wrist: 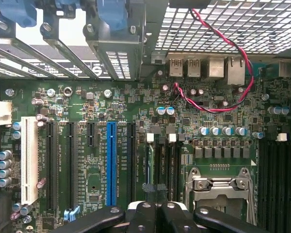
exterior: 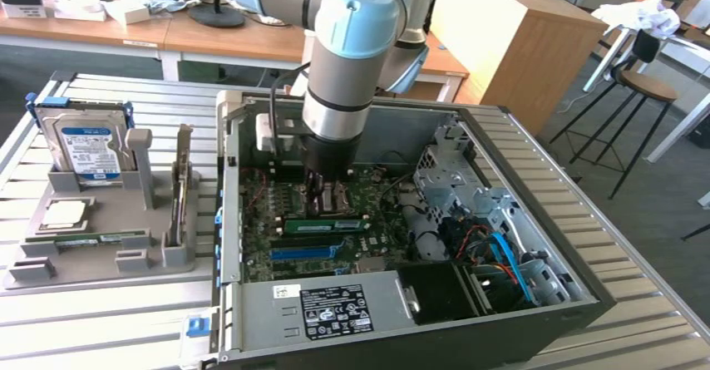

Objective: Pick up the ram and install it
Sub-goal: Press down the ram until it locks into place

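The ram (exterior: 325, 223) is a narrow green stick with a pale label. It stands on edge on the motherboard inside the open PC case (exterior: 577, 245), parallel to the blue slot (exterior: 305, 252). My gripper (exterior: 325, 207) reaches straight down into the case and ends right at the ram's top edge. I cannot tell whether it touches the ram. In the wrist view my gripper (wrist: 153, 190) is shut, its black fingers pressed together over the dark memory slots (wrist: 166, 160) between the blue slot (wrist: 111, 162) and the processor socket (wrist: 220, 187). No board shows between the fingers.
A grey fixture (exterior: 83, 266) at the exterior view's left carries a hard drive (exterior: 89, 150), a tall card standing on edge (exterior: 181, 191) and a chip (exterior: 65, 214). Case walls, a drive cage (exterior: 455, 179), the power supply (exterior: 322, 308) and red-black wires (wrist: 218, 63) crowd the board.
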`<state>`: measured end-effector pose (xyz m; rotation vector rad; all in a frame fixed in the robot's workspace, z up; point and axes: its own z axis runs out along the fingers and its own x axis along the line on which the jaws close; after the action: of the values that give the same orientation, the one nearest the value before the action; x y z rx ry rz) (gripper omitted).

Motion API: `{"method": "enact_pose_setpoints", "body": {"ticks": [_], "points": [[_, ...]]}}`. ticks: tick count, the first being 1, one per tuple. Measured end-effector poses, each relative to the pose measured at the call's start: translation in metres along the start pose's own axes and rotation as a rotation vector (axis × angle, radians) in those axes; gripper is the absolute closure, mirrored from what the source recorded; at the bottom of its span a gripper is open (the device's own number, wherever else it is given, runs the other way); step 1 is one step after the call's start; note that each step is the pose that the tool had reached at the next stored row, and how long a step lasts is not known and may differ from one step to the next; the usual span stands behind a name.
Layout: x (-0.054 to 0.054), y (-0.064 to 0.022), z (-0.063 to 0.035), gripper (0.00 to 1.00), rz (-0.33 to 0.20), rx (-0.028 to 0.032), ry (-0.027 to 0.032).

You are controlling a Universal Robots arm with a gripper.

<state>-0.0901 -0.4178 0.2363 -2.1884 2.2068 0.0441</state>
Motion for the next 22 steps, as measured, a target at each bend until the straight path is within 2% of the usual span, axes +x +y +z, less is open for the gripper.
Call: {"method": "enact_pose_setpoints", "body": {"ticks": [22], "points": [[0.0004,0.0000,0.0087,0.90,0.000,0.0001,0.0000]]}}
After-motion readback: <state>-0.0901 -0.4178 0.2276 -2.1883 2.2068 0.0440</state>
